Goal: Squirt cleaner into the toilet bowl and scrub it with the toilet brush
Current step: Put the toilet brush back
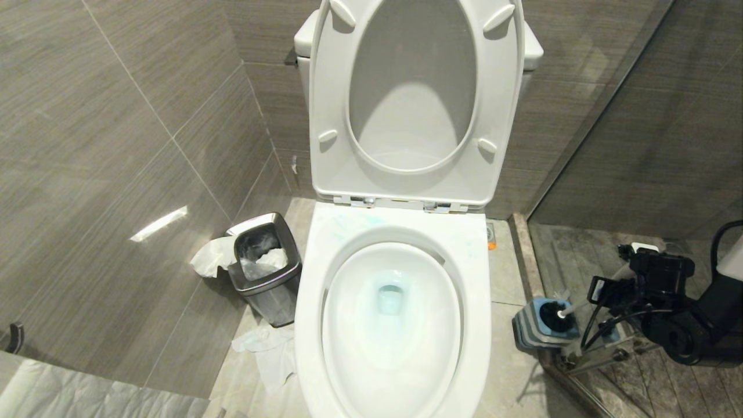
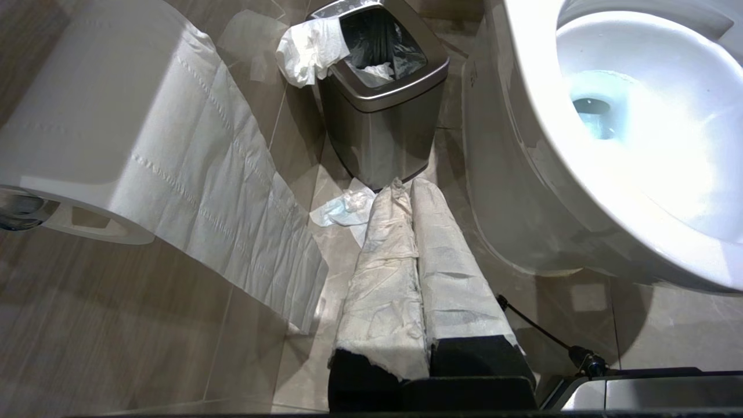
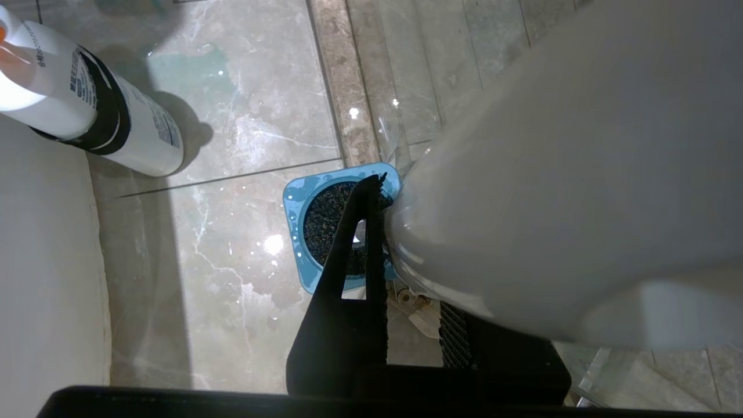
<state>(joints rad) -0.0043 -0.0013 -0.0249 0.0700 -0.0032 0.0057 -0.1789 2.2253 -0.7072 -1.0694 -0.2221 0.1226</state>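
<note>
The toilet bowl (image 1: 476, 325) stands open in the head view, seat and lid raised. The cleaner shows as pale teal water (image 1: 390, 299) at the drain and faint streaks (image 1: 354, 223) on the back rim. On the floor to the bowl's right, the toilet brush (image 1: 551, 315) rests with its black head in the blue-topped holder (image 1: 525, 331). My right gripper (image 1: 603, 290) is shut on its white handle (image 3: 551, 174). One black finger (image 3: 363, 244) presses the handle's side; the other is hidden behind it. My left gripper (image 2: 403, 186), wrapped in white paper, hangs shut and empty, low beside the bowl (image 2: 667, 191).
A square steel bin (image 1: 267, 267) with tissue stands left of the toilet, and crumpled tissue (image 1: 273, 348) lies on the floor. A toilet roll (image 2: 116, 116) hangs near my left arm. A white, black-labelled bottle (image 3: 87, 110) stands on the wet floor near the holder. A raised stone threshold (image 1: 525, 255) runs right of the toilet.
</note>
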